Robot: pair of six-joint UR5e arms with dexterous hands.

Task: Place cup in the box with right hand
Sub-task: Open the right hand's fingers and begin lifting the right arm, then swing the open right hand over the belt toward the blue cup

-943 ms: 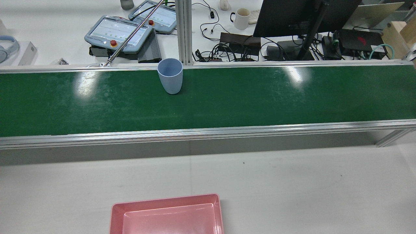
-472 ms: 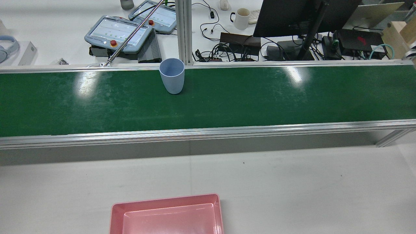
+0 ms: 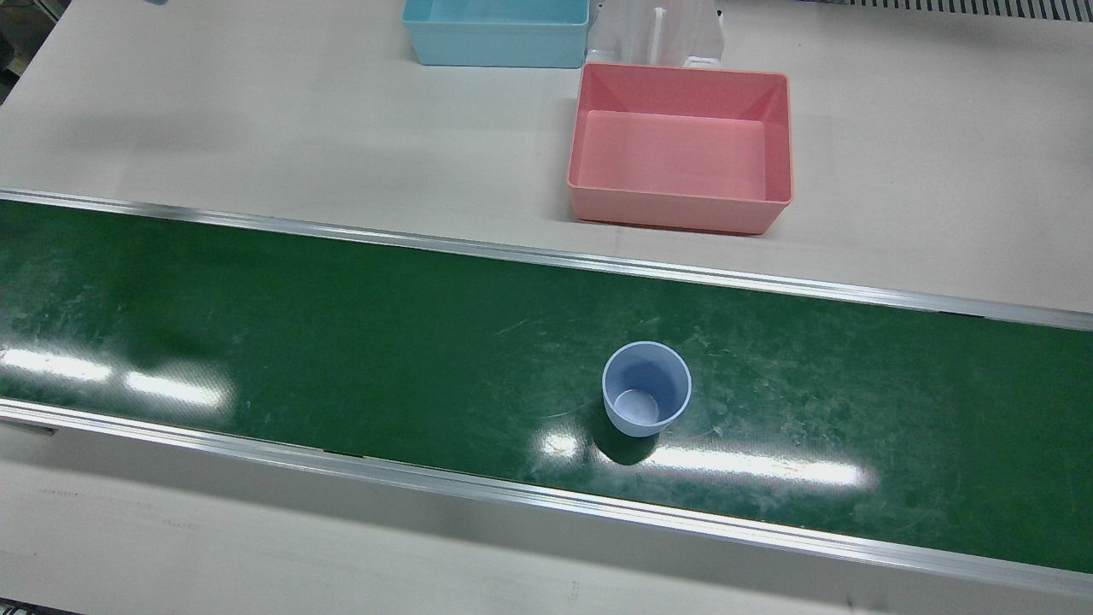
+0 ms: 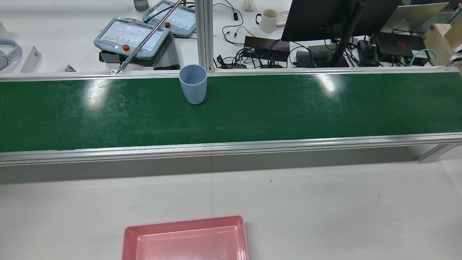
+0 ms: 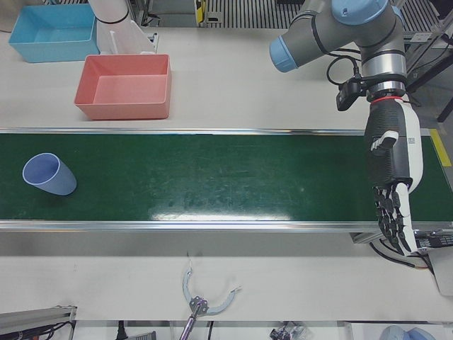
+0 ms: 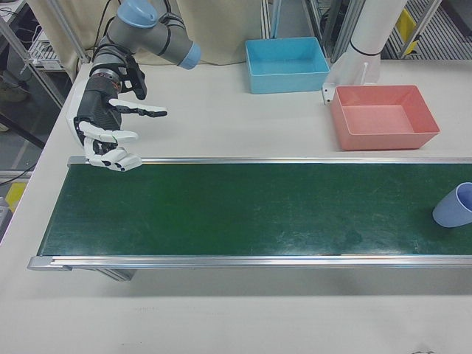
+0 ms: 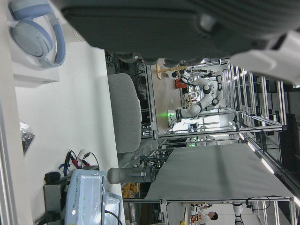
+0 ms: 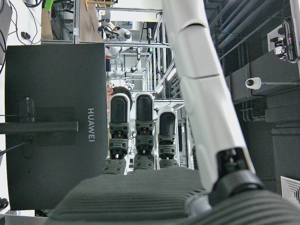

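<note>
The cup (image 3: 646,389) stands upright on the green belt (image 3: 341,342), well apart from the pink box (image 3: 680,145) on the worktop. My right hand (image 6: 110,136) waits at the belt's far end, fingers spread, empty. My left hand (image 5: 393,191) hangs idle, open.

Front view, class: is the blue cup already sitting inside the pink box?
No. The blue cup stands upright on the green conveyor belt, while the pink box on the table beyond it holds nothing.
</note>
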